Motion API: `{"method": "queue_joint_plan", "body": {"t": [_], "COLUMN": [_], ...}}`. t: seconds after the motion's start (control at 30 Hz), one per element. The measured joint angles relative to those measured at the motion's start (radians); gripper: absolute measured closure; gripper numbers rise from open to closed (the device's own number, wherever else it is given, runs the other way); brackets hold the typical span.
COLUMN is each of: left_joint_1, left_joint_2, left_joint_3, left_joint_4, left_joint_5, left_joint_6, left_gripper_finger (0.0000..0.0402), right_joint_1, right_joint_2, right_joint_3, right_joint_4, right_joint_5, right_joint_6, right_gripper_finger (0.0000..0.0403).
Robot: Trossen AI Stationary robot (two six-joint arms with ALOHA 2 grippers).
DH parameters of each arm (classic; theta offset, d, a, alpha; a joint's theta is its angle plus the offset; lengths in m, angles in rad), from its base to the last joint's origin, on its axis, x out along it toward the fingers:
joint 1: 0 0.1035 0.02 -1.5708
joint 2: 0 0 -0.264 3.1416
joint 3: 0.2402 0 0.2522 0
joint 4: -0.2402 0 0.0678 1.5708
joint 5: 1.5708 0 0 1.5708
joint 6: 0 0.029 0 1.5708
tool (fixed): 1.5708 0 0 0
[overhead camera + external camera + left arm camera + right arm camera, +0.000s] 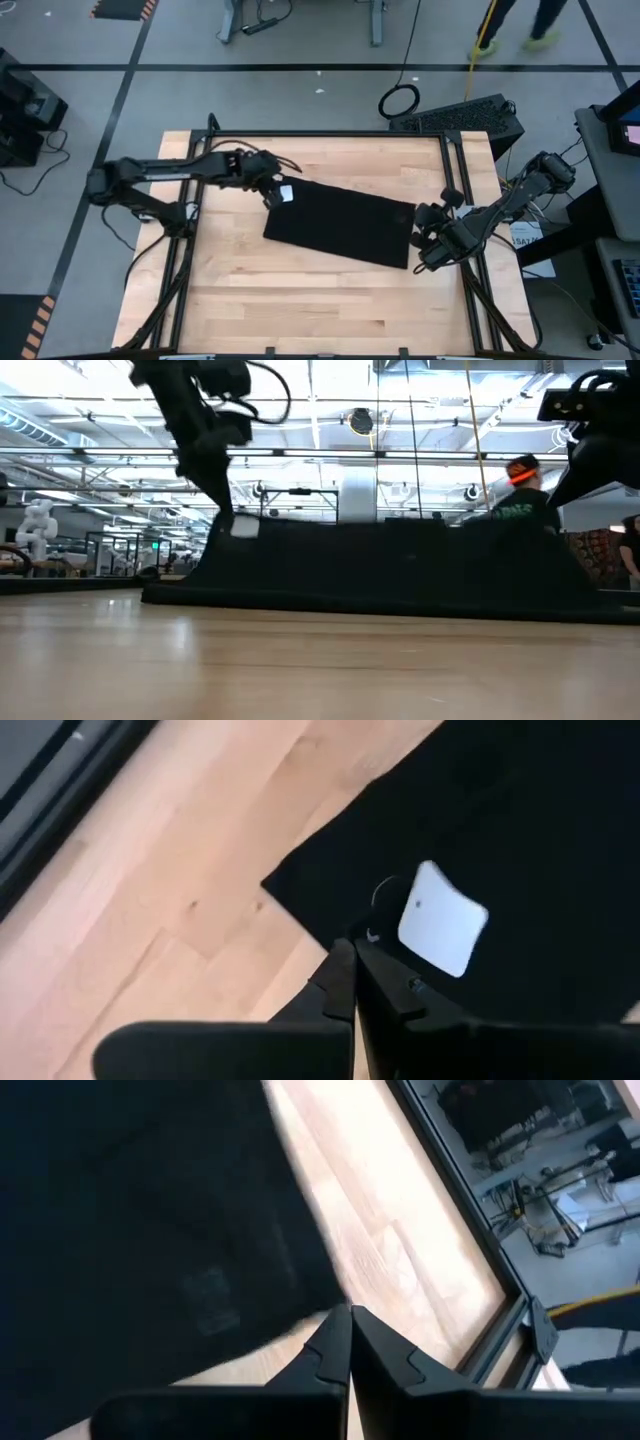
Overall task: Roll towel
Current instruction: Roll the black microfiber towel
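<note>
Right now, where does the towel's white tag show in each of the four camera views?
High view: tag at the towel's upper-left corner, beside the left gripper.
Low view: tag on the raised left end of the towel, under that arm.
Left wrist view: tag right of centre, just beyond the shut fingers.
Right wrist view: tag not in it.
Shared landmark: the towel.

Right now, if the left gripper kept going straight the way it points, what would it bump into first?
Probably the towel. The shut left gripper sits at the towel's corner, aimed over the black cloth beside its white tag. Its height above the cloth is hard to judge.
</note>
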Motion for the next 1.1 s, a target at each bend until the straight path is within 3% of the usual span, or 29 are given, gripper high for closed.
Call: {"method": "queue_joint_plan", "body": {"t": [0.47,0.6,0.9,1.1], "left_joint_1": [0.073,0.073,0.074,-0.001], "left_joint_2": [0.121,0.121,0.111,0.109], "left_joint_3": [0.000,0.000,0.000,-0.046], "left_joint_4": [0.064,0.093,0.103,0.099], "left_joint_5": [0.005,-0.017,-0.053,-0.012], "left_joint_6": [0.040,0.059,0.079,0.052], "left_gripper_finger": [0.0386,0.0352,0.0225,0.0212], "right_joint_1": [0.000,0.000,0.000,0.000], "right_joint_2": [0.000,0.000,0.000,0.000], "right_joint_3": [-0.032,-0.032,-0.032,-0.032], "right_joint_4": [0.025,0.051,0.192,0.384], "right_joint_5": [-0.044,-0.043,-0.040,-0.040], "right_joint_6": [0.053,0.053,0.002,-0.181], "right_gripper_finger": [0.0403,0.0403,0.0403,0.0403]}}
